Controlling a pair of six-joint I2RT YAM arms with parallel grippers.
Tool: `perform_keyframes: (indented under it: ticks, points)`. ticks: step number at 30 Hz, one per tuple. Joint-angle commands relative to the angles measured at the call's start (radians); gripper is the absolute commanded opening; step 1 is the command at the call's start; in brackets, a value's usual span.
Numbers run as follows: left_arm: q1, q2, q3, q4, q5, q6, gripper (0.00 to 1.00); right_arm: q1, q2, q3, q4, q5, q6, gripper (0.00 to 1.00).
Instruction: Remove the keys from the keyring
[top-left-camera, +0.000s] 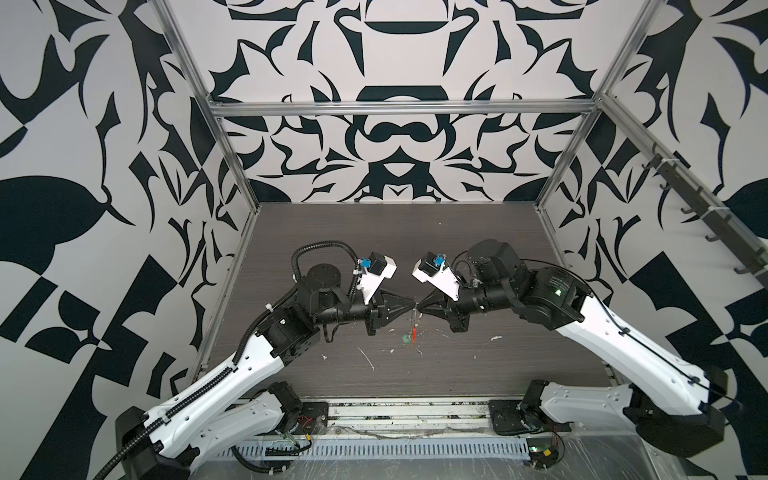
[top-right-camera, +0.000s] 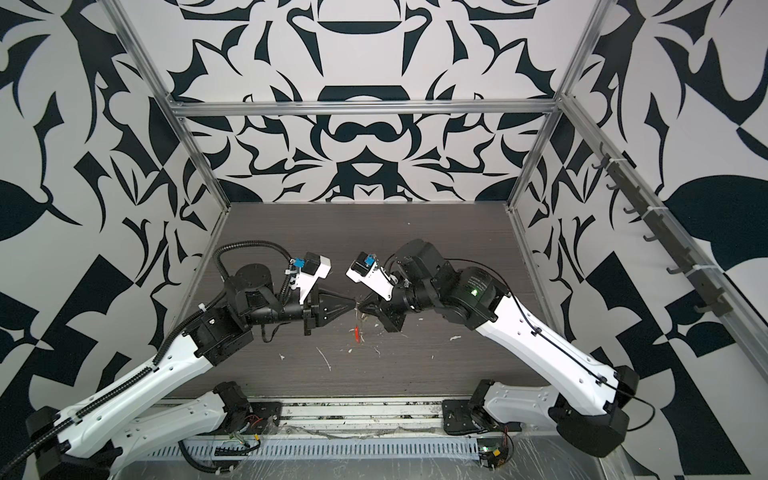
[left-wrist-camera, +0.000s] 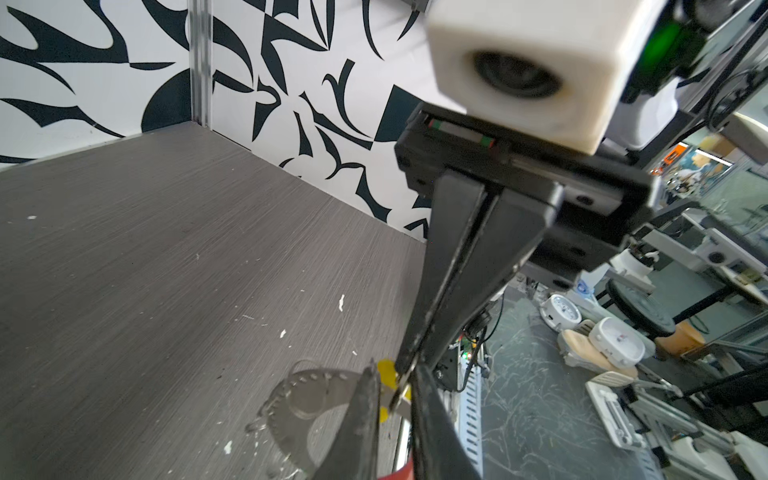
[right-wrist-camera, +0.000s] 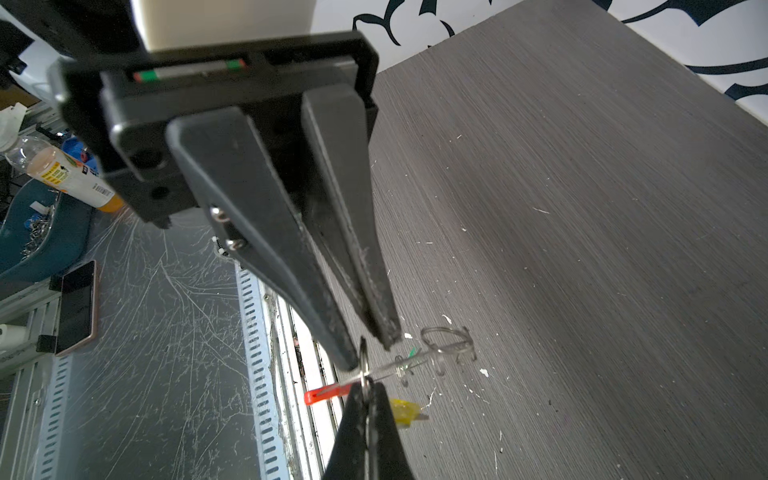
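Looks matt, fine-grained wood on the table (right-wrist-camera: 582, 208); gleams as thin metal on the keyring (right-wrist-camera: 364, 370), glossy plastic on its red sleeve (right-wrist-camera: 322, 395).

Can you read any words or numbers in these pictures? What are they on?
Nothing here can be read clearly.
Bottle label: print and a barcode, too blurred.
Black motor housing: pale lettering, too small.
White round dials: marks too blurred.
Green tag: too small to tell if anything is written.
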Motion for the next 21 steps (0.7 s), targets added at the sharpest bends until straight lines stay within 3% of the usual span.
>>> perform_keyframes:
  ticks: [1,8,14,21]
  points:
    - [0.001,0.005,0.03,0.023,0.051,0.003,0.14,-0.003,-0.012,0.046,0.026,-0.021,-0.007,0.0]
    - [0.001,0.007,0.027,0.029,0.066,0.003,0.18,-0.002,-0.006,0.06,0.026,-0.027,-0.007,0.0]
    - [0.001,0.012,0.024,0.044,0.069,-0.003,0.0,-0.003,-0.001,0.061,0.043,-0.037,0.002,0.0]
    - [0.001,-0.02,-0.023,0.154,0.031,-0.03,0.0,-0.003,-0.029,0.011,0.157,-0.033,0.066,0.0]
